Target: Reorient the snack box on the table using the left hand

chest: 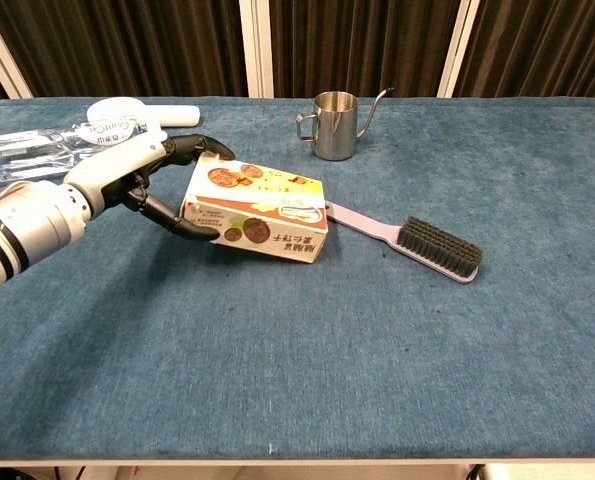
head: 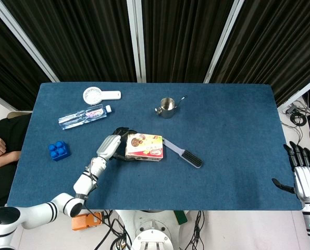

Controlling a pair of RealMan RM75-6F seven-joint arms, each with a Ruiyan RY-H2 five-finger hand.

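Note:
The snack box (head: 144, 147) (chest: 257, 213) is tilted on the blue table, its left end still held up, its long side running left to right, cookie pictures on the top face. My left hand (head: 112, 146) (chest: 157, 185) grips its left end, with fingers over the top and the thumb under the front face. The box's right end touches or overlaps the handle of a brush (head: 182, 153) (chest: 409, 236). My right hand (head: 302, 177) hangs off the table's right edge with its fingers apart, holding nothing; it shows only in the head view.
A steel cup (head: 166, 107) (chest: 334, 124) stands behind the box. A water bottle (head: 84, 116) (chest: 47, 146) and a white handheld fan (head: 99, 95) (chest: 135, 110) lie at the back left. A blue toy block (head: 59, 150) sits near the left edge.

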